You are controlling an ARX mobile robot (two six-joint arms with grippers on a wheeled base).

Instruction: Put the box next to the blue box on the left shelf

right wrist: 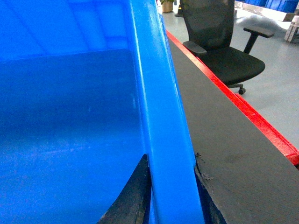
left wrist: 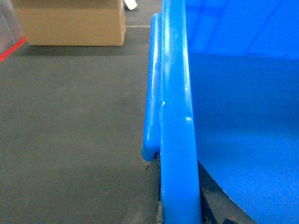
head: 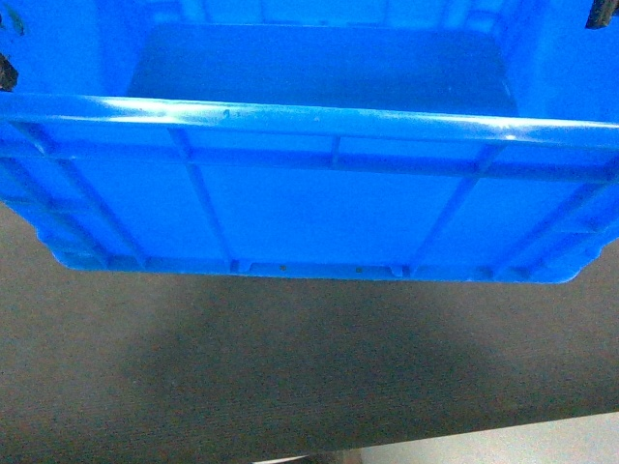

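A large blue box [head: 319, 208] fills the view above dark carpet [head: 290, 387]. The left gripper [left wrist: 180, 205] and right gripper [right wrist: 170, 200] each clamp its side rims, at 9 and 3 o'clock.

Overhead lighting is even and moderately bright. Glare streaks run along the box [head: 319, 121] rim in all views. A soft, broad shadow lies on the dark floor [head: 290, 387] beneath it. Head view is slightly soft; close-range wrist foregrounds blur.
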